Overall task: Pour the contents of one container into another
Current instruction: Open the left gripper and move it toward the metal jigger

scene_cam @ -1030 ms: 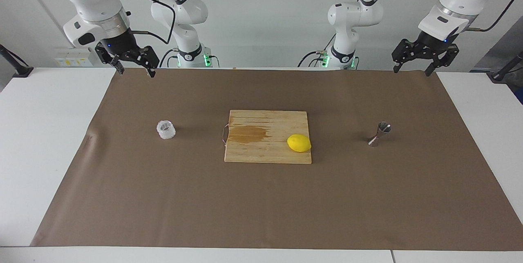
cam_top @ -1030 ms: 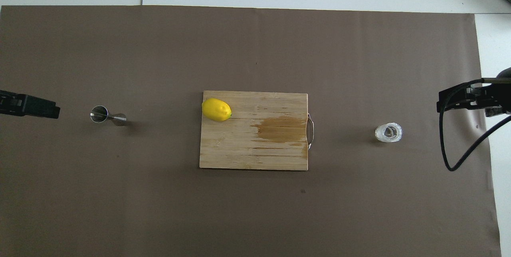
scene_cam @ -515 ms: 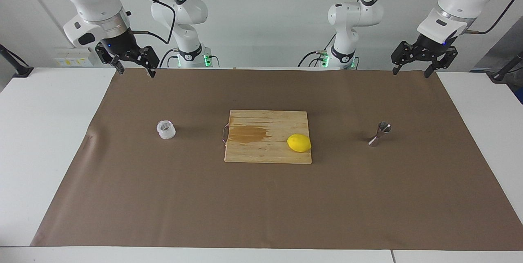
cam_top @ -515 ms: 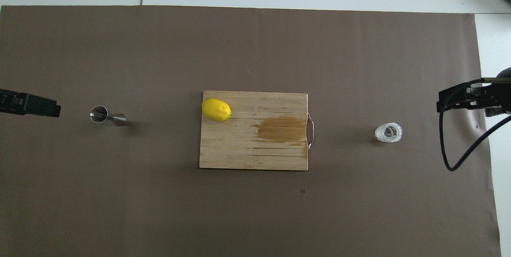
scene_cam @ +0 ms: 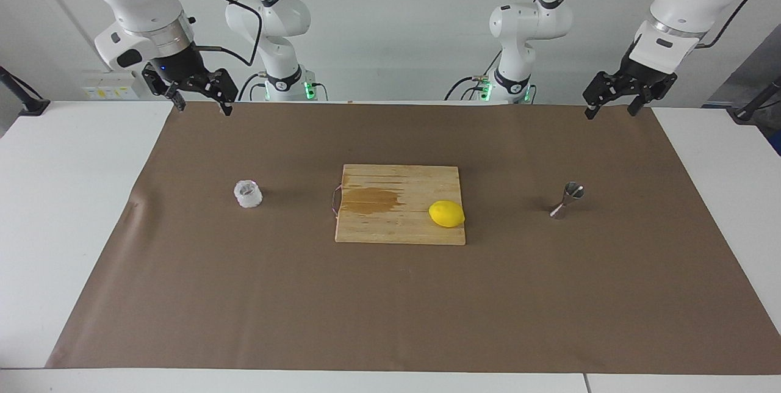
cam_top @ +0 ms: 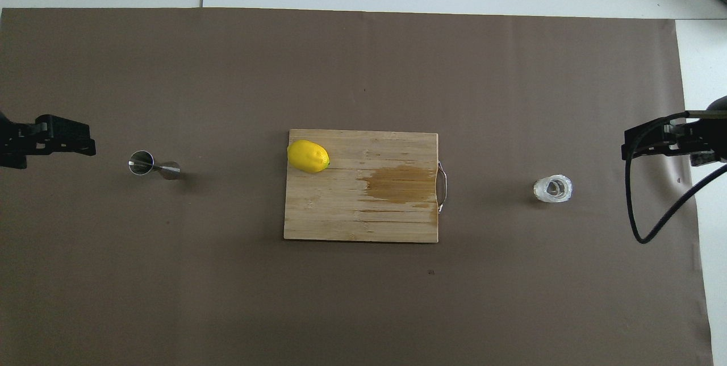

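The small clear glass cup (scene_cam: pixel 248 194) stands upright on the brown mat toward the right arm's end; it also shows in the overhead view (cam_top: pixel 552 188). The steel hourglass jigger (scene_cam: pixel 567 199) stands upright toward the left arm's end, and shows in the overhead view (cam_top: pixel 150 165). My right gripper (scene_cam: pixel 203 108) hangs open and empty in the air over the mat's edge, apart from the cup; it also shows in the overhead view (cam_top: pixel 653 141). My left gripper (scene_cam: pixel 610 112) hangs open and empty over the mat, apart from the jigger, and shows in the overhead view (cam_top: pixel 62 138).
A wooden cutting board (scene_cam: pixel 396 231) with a dark wet stain and a metal handle lies mid-table between cup and jigger. A yellow lemon (scene_cam: pixel 446 214) sits on its corner toward the jigger. The brown mat (scene_cam: pixel 390 307) covers most of the white table.
My left gripper has turned and shifted a little toward the jigger. The right arm, the cup, the jigger and the lemon have not moved.
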Robot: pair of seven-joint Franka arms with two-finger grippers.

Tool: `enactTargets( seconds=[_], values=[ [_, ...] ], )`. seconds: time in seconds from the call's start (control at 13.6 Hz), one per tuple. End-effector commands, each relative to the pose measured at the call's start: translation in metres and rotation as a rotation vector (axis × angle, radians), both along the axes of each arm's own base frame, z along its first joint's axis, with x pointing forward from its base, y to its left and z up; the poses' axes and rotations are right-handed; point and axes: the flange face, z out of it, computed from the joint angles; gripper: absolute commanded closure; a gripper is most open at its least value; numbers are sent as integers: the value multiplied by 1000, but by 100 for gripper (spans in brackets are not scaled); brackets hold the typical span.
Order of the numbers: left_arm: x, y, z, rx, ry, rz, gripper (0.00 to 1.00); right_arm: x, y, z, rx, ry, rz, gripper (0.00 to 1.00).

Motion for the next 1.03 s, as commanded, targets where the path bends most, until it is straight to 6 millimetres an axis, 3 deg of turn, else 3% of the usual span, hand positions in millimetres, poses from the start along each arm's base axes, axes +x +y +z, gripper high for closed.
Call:
enactTargets(
  seconds=[0.0,0.15,0.44,0.51,0.74,0.81,0.96],
  values=[
    [-16,-2,-14,-9,-14,212,0,-2,-3,1,0,-9,9,0],
    [-25,-3,-32,-18,-36,420,0,-2,-4,0,0,-8,8,0],
    [-28,19,-50,-76,-8,726,0,-2,-3,1,0,-9,9,0],
    [-23,32,-55,-115,4,816,0,-2,-3,1,0,-9,9,0],
    [2,41,-95,-128,58,960,0,-2,-4,1,0,-12,8,0],
    [8,53,-105,-142,81,1005,0,-1,-6,0,0,-11,5,0],
    [24,64,-137,-155,131,1040,0,-1,-11,2,2,-25,-5,0]
  ],
)
